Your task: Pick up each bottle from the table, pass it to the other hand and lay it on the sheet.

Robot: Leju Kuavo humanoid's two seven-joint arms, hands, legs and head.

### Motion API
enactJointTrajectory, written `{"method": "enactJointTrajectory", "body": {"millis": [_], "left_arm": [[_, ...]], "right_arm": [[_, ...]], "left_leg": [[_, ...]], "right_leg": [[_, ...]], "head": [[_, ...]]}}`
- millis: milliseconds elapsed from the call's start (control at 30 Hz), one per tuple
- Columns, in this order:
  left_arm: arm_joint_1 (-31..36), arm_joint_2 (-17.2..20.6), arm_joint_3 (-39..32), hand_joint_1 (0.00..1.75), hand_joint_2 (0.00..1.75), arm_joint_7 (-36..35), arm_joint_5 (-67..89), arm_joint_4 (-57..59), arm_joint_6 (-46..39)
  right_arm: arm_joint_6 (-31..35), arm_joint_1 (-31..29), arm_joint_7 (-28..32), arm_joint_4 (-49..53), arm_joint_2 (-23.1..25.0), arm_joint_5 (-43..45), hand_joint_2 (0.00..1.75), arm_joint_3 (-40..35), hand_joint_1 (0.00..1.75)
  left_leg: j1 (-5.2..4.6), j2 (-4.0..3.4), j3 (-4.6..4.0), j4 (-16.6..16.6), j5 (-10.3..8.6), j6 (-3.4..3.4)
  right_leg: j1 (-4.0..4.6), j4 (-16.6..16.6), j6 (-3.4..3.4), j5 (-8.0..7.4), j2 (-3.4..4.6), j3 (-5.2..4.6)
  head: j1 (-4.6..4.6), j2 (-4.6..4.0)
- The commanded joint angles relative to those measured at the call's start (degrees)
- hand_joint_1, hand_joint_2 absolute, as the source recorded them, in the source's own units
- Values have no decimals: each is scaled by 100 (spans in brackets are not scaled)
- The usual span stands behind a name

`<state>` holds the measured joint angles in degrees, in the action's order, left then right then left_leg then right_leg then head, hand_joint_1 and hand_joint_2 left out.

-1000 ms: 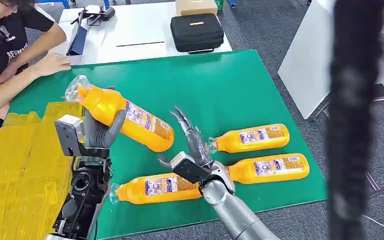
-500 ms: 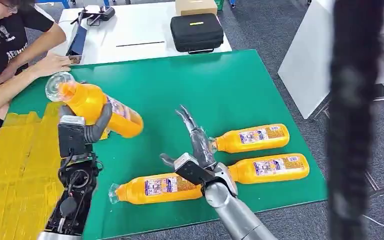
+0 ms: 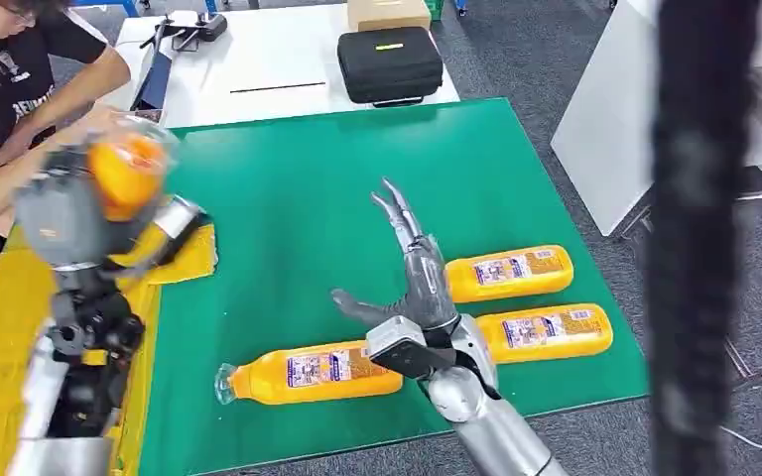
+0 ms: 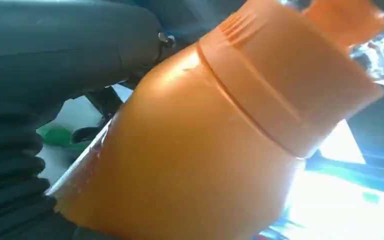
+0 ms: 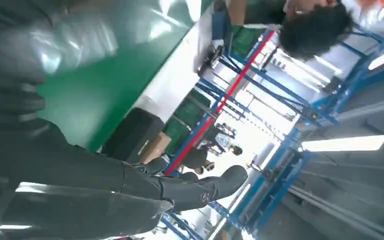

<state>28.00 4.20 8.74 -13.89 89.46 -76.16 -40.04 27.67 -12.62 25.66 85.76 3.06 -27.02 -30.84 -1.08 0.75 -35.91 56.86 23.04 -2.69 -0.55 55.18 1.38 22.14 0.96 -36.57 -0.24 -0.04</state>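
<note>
My left hand (image 3: 64, 213) grips an orange bottle (image 3: 131, 171) and holds it up above the yellow sheet (image 3: 0, 327) at the table's left; the picture is blurred there. Up close, the same bottle (image 4: 190, 145) lies against my left hand (image 4: 45, 75). My right hand (image 3: 407, 268) is open with fingers spread, hovering over the green mat (image 3: 337, 178) and holding nothing; its thumb (image 5: 195, 192) sticks out free. Three more orange bottles lie on the mat: one near the front (image 3: 313, 374), two at the right (image 3: 516, 273) (image 3: 551, 330).
A person (image 3: 30, 89) leans over the table's far left corner, one hand close to the raised bottle. A black case (image 3: 390, 62) and a cardboard box (image 3: 389, 12) sit on the white table behind. A dark blurred post (image 3: 704, 248) stands at the right.
My left arm has swung the bottle left and up, from over the green mat to over the yellow sheet. My right hand has shifted slightly right, staying open.
</note>
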Motion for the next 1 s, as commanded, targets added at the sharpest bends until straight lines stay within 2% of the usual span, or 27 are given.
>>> {"method": "enactJointTrajectory", "body": {"millis": [33, 100, 133, 167, 200, 233, 267, 600, 700, 733, 767, 800, 900, 933, 1000], "left_arm": [[1764, 1393, 3419, 175, 175, -854, 54, 2849, 727], [1868, 1324, 3527, 175, 175, -847, 54, 3221, 757], [1892, 1161, 3389, 175, 175, -621, 54, 3619, 838], [1979, 1076, 3372, 175, 175, -445, 54, 3957, 809], [1979, 1076, 3372, 175, 175, -445, 54, 3957, 809], [2137, 994, 3561, 175, 175, -306, 54, 4458, 1161], [2173, 926, 3444, 175, 175, -105, 54, 4692, 1154], [2194, 884, 3394, 175, 175, 4, 54, 4859, 1166], [2194, 769, 3082, 175, 175, 317, 54, 5224, 1413], [2176, 781, 3129, 175, 175, 301, 54, 5334, 1492], [2156, 767, 3095, 175, 175, 292, 45, 5400, 1531], [2121, 732, 2970, 175, 175, 318, 0, 5532, 1618], [2076, 672, 2758, 175, 175, 152, 5, 5737, 1921], [2038, 650, 2659, 0, 175, 95, -3, 5729, 1873], [2010, 592, 2476, 0, 175, 69, -90, 5743, 1915]], "right_arm": [[-210, -46, -18, 611, -407, 214, 175, -99, 0], [-276, -55, -58, 661, -398, 200, 175, -71, 0], [-321, -73, -78, 685, -379, 200, 175, -38, 0], [-352, -70, -93, 711, -362, 173, 175, -1, 0], [-352, -70, -93, 711, -362, 173, 175, -1, 0], [-379, -76, -99, 720, -352, 127, 175, 33, 0], [-388, -69, -100, 729, -354, 107, 175, 53, 0], [-393, -64, -97, 736, -361, 97, 175, 66, 0], [-401, -37, -101, 741, -351, 70, 175, 97, 0], [-414, -31, -107, 732, -350, 69, 175, 97, 0], [-421, -25, -110, 726, -349, 67, 175, 97, 0], [-438, -7, -113, 710, -346, 53, 175, 96, 0], [-451, 15, -118, 676, -325, 7, 175, 86, 0], [-472, 0, -143, 670, -311, -14, 175, 78, 0], [-553, -60, -259, 656, -293, -87, 175, 47, 0]], "left_leg": [[10, 55, 25, 2, 1, 20], [15, 61, 42, 2, -1, 24], [22, 56, 56, 6, 6, 34], [10, 32, 24, -3, -9, 20], [19, 15, 47, 8, 10, 30], [19, -1, 39, 7, 7, 29], [14, -3, 31, 3, 0, 27], [15, 3, 29, 10, 5, 30], [9, 0, 17, 0, -4, 23], [21, 0, 56, 24, 24, 41], [9, -1, 27, 2, 1, 26], [14, -5, 45, 11, 13, 33], [8, -6, 18, -3, -5, 23], [8, -3, 21, -4, -4, 23], [11, -2, 36, 1, 5, 28]], "right_leg": [[11, 5, -5, 21, -65, 43], [20, 1, -5, 26, -67, 65], [25, 1, -5, 30, -63, 83], [11, 1, -2, 10, -31, 44], [20, 4, -2, 18, -20, 69], [20, 4, -2, 11, -6, 59], [14, 4, -1, 10, -5, 50], [13, 7, -4, 17, -14, 47], [8, 0, -1, 8, -6, 33], [20, 17, -5, 35, -17, 77], [9, 2, -1, 13, -7, 44], [14, 8, -3, 23, -8, 62], [7, -3, -1, 6, -2, 33], [8, -3, -1, 8, -5, 36], [10, 2, -3, 18, -9, 52]], "head": [[-2, 0], [0, 0], [0, 0], [-2, 0], [2, 0], [-2, 0], [2, 0], [0, 0], [0, 0], [0, 0], [-2, 0], [0, 0], [0, 0], [-2, 0], [-2, 0]]}}
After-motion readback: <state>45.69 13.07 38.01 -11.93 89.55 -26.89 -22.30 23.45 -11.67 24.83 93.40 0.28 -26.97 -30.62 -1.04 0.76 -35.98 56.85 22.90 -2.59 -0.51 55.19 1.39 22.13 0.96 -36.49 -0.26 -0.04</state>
